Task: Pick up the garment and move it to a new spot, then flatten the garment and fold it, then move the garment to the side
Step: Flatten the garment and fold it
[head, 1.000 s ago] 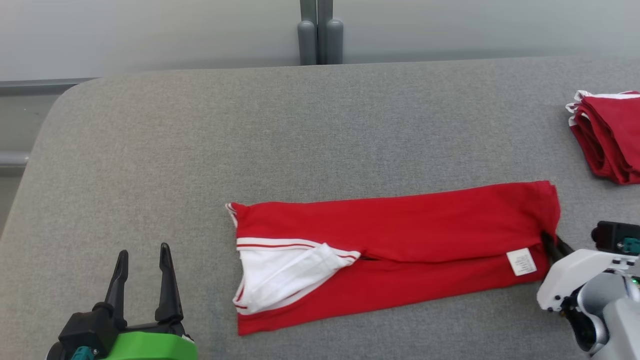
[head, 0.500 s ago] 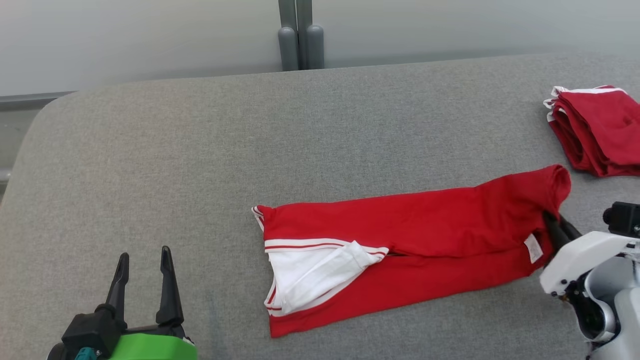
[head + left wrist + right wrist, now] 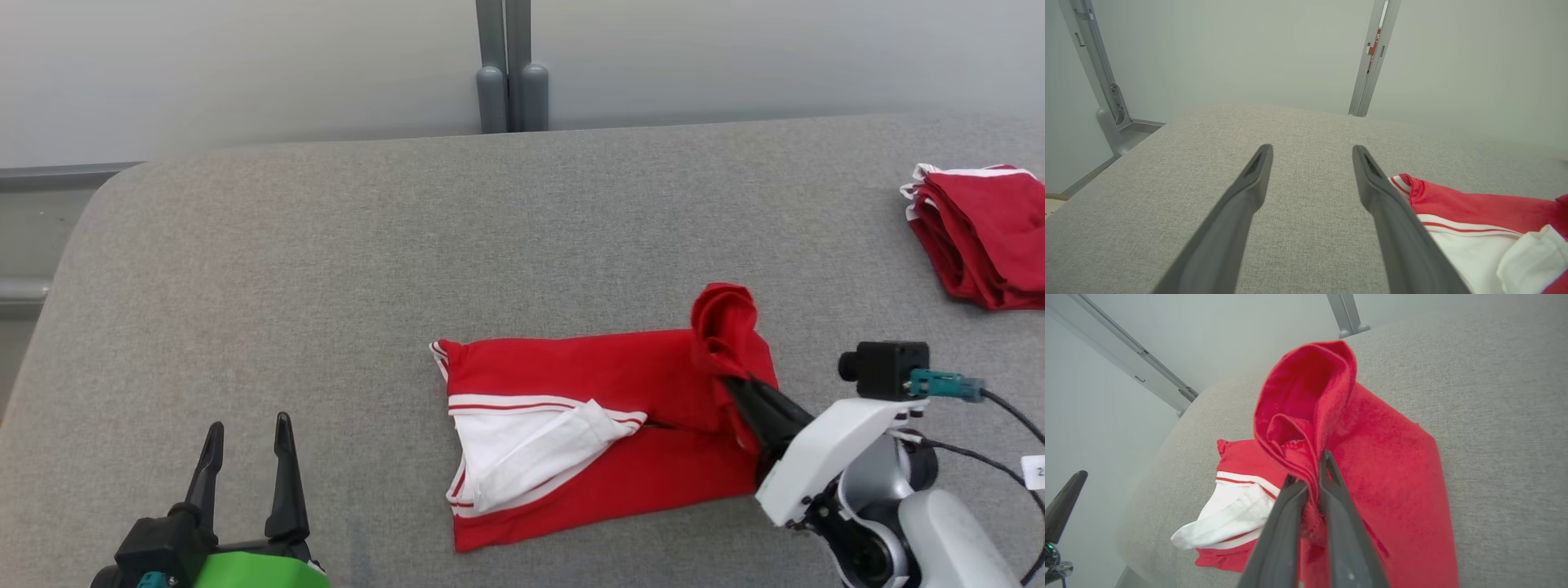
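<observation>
Head view: the garment [image 3: 604,408], red with a white striped collar, lay on the table [image 3: 326,269], toward its near right part. The right gripper [image 3: 732,384] was clamped on the garment's bunched right end and held it raised above the table, doubled back over the flat part. The left gripper [image 3: 249,423] stood with fingers spread and empty over the table's near left corner. A stack of red clothes [image 3: 988,237] sat at the table's far right edge. Left wrist view: fingers wide apart over bare table, the collar end just beside the right finger. Right wrist view: both fingers pinched several layers of red cloth, a loose loop standing above the tips. Judgement: the fold was in hand, half made. The next move likely calls for carrying the pinched end across to the collar end, lowering it with edges matched, then letting go without dragging the lower layer.
</observation>
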### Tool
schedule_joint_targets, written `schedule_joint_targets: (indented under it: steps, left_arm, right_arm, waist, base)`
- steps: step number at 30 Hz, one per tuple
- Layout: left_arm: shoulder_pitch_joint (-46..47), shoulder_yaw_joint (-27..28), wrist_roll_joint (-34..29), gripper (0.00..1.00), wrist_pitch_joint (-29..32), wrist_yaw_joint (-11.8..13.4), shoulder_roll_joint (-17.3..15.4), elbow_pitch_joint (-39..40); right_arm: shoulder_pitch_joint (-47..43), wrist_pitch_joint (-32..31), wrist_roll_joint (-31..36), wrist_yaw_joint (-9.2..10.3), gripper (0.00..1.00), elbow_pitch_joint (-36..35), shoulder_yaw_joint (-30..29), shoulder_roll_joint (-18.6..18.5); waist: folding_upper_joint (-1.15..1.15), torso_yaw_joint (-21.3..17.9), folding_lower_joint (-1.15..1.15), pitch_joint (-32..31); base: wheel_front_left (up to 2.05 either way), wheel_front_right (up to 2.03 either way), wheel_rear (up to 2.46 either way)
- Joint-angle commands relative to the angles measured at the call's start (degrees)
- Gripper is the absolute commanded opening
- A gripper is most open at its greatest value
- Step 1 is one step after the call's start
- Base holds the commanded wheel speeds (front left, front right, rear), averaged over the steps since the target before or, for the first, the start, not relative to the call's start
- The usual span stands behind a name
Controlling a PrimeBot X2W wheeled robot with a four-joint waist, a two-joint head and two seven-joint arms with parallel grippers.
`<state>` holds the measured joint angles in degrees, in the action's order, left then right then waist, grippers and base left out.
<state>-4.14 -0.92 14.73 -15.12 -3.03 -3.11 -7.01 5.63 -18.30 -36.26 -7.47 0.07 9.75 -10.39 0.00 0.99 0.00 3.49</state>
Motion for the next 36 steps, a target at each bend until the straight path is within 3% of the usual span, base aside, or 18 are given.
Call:
schedule_joint_targets:
  steps: [1, 13, 27, 28, 30, 36]
  left_arm:
    - [-0.72, 0.0, -0.27, 1.0, 0.01, -0.35, -0.05, -0.16]
    - [0.57, -0.63, -0.69, 1.0, 0.01, -0.67, 0.04, -0.57]
    - [1.97, -1.31, -0.69, 1.0, 0.01, -0.62, 0.13, -1.35]
    - [1.97, -1.33, -0.72, 1.0, 0.01, -0.53, 0.14, -1.37]
    - [1.99, -1.4, -0.79, 1.0, 0.01, -0.45, 0.15, -1.39]
    - [2.04, -1.18, -0.96, 1.0, 0.01, -0.31, 0.15, -1.45]
  right_arm:
    - [0.07, 0.38, -0.96, -0.04, 0.0, -0.01, 1.21, 1.18]
    - [6.7, 4.78, -4.43, -0.04, 0.0, 9.97, 13.17, 6.75]
    - [16.01, 13.21, -12.7, -0.04, 0.0, 25.23, 25.7, 7.43]
    - [16.53, 13.81, -13.33, -0.04, 0.18, 25.98, 26.31, 7.38]
    - [17.72, 15.05, -14.68, -0.04, 1.0, 27.34, 28.08, 7.47]
    - [20.29, 19.13, -18.99, -0.04, 1.0, 29.2, 31.33, 7.41]
  waist:
    - [0.0, 0.76, 0.0, -0.23]
    - [0.0, 3.95, 0.0, 0.24]
    - [0.0, 7.16, 0.0, 1.13]
    - [0.0, 7.25, 0.0, 1.14]
    - [0.0, 7.39, 0.0, 1.18]
    - [0.0, 7.28, 0.0, 1.27]
  base:
    - [0.0, 0.0, 0.0]
    - [0.0, 0.0, 0.0]
    - [0.0, 0.0, 0.0]
    - [0.0, 0.0, 0.0]
    - [0.0, 0.0, 0.0]
    - [0.0, 0.0, 0.0]
